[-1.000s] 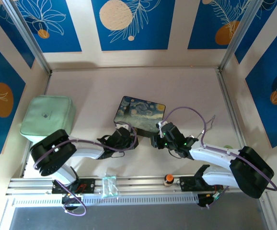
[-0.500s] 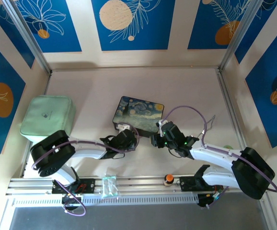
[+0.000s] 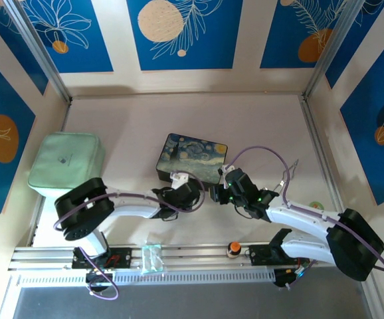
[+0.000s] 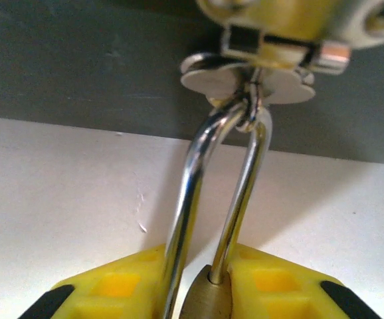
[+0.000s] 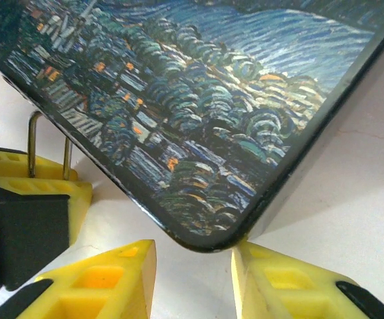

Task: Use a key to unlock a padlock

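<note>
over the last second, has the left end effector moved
Yes. The left end effector has slid rightward along the near edge of the painted box, closer to the right end effector.

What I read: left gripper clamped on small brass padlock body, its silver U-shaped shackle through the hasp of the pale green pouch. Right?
Wrong container: the silver shackle runs through the metal hasp of the dark painted box, as the left wrist view shows. The left gripper does clamp the brass padlock.
</note>
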